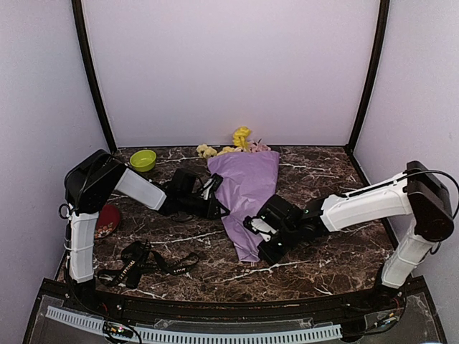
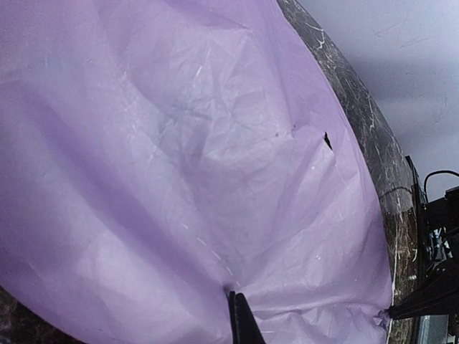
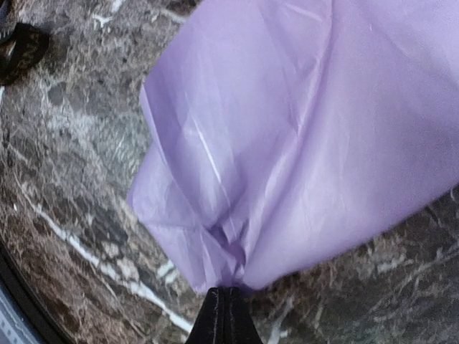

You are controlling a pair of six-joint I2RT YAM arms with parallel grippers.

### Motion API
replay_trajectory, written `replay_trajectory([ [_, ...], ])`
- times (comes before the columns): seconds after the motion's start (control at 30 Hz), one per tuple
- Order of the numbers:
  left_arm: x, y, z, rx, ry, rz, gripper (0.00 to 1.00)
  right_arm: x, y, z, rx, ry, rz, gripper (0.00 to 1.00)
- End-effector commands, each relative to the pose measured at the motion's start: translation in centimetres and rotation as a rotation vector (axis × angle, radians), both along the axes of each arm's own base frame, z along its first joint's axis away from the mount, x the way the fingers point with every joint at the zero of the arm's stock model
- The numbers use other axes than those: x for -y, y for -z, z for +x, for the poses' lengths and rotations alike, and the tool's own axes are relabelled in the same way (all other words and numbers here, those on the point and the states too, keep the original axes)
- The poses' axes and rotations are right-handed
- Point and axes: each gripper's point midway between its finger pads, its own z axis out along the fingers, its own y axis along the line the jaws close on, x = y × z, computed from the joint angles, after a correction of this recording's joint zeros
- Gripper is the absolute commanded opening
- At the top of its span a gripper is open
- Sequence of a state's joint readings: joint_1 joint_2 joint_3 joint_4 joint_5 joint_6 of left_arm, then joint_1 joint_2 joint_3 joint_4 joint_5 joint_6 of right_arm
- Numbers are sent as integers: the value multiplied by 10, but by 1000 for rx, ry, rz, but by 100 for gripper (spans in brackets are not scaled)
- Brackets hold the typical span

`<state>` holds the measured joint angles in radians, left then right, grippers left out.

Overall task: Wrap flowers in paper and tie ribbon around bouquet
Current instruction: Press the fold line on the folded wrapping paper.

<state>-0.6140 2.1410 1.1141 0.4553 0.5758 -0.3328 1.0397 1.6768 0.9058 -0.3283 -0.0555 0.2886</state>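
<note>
The bouquet [image 1: 247,188] lies on the marble table as a cone of lilac paper, narrow end toward me. Yellow, cream and pink flowers [image 1: 242,137] poke out of its far end. My left gripper [image 1: 219,210] is at the cone's left edge; in the left wrist view its jaws [image 2: 234,295] are shut, pinching a fold of the paper [image 2: 179,143]. At the cone's lower right edge my right gripper [image 1: 249,224] pinches the gathered paper [image 3: 323,107], its tips [image 3: 228,289] shut. The black ribbon [image 1: 147,262] lies loose at the near left, apart from both grippers.
A green bowl [image 1: 143,160] stands at the back left. A red dish [image 1: 107,220] sits beside the left arm's base. Lilac walls close the table at the back and sides.
</note>
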Motion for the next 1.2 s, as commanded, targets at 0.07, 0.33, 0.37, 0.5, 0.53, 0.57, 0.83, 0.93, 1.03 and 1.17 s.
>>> replay_trajectory([
  [0.07, -13, 17, -1, -33, -31, 82, 0, 12, -31, -3, 14, -16, -49, 0],
  [0.33, -13, 19, -5, -45, -28, 73, 0, -58, -64, 36, 88, -46, 114, 0],
  [0.37, -14, 19, -5, -48, -29, 75, 0, -64, -59, 40, 90, -48, 106, 0],
  [0.5, -15, 22, -5, -48, -32, 82, 0, -72, -35, 55, 108, -39, 39, 0],
  [0.53, -15, 22, -5, -46, -32, 86, 0, -71, -27, 57, 112, -38, 19, 0],
  [0.57, -15, 23, -4, -48, -33, 90, 0, -69, -19, 59, 115, -37, -8, 0],
  [0.83, -14, 9, 11, -23, -32, 123, 7, -48, 28, 34, 44, -50, -96, 0],
  [0.93, -32, -3, 32, -9, -96, 133, 19, -44, 35, 26, 33, -57, -109, 0],
  [1.03, -56, -23, 51, 19, -160, 135, 31, -38, 41, 21, 32, -55, -123, 0],
  [1.17, -81, -46, 67, 107, -212, 224, 38, -36, 43, 19, 32, -38, -103, 0],
])
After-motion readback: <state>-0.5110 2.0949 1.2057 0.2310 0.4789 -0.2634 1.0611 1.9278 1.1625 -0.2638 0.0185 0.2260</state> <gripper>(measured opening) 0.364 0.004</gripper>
